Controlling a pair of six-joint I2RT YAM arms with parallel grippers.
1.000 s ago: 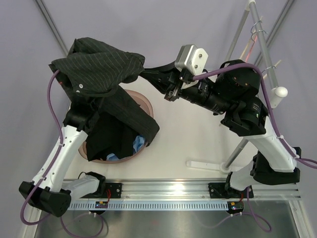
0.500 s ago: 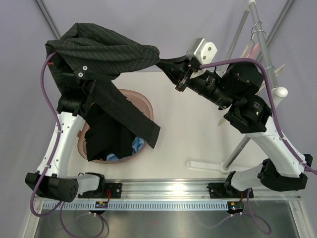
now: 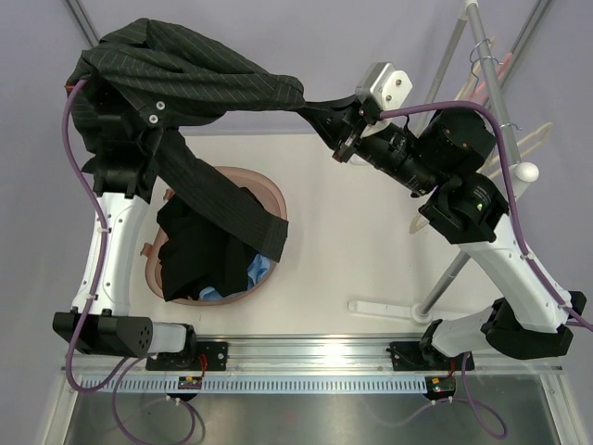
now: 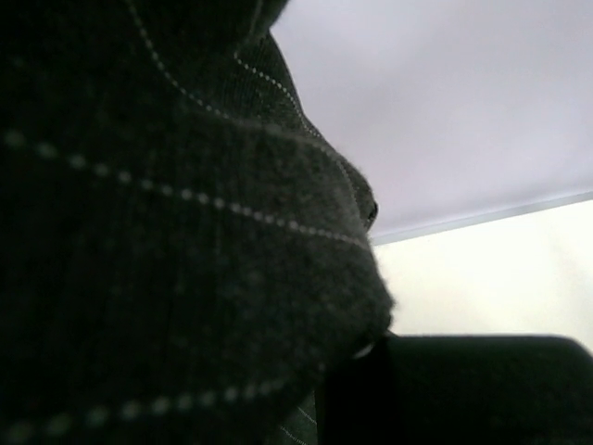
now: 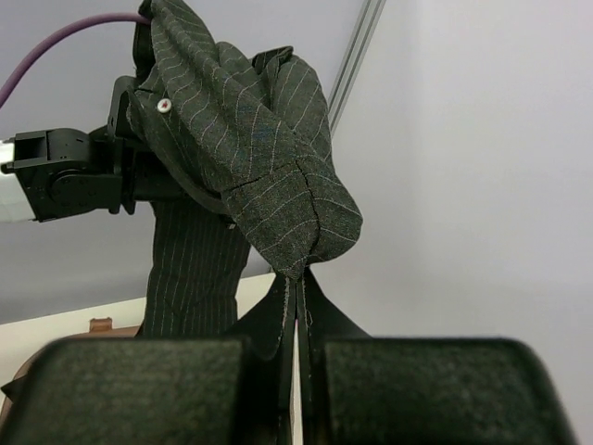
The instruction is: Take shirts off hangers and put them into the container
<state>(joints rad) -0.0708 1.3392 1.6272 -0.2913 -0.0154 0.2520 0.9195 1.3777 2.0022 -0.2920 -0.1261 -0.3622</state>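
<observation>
pinstriped shirt (image 3: pixel 204 88) aloft from left arm (image 3: pixel 116 232) to right jaws

Top view overhead, far; both wrist views close on pinstriped shirt (image 5: pixel 246 162)

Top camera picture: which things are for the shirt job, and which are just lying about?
For the job:
- pinstriped shirt, pinched by the right gripper
- black shirt and light blue shirt, in the container
- pink hanger, cream hanger

Just there:
- rack pole
- purple cable
- metal rail
</observation>
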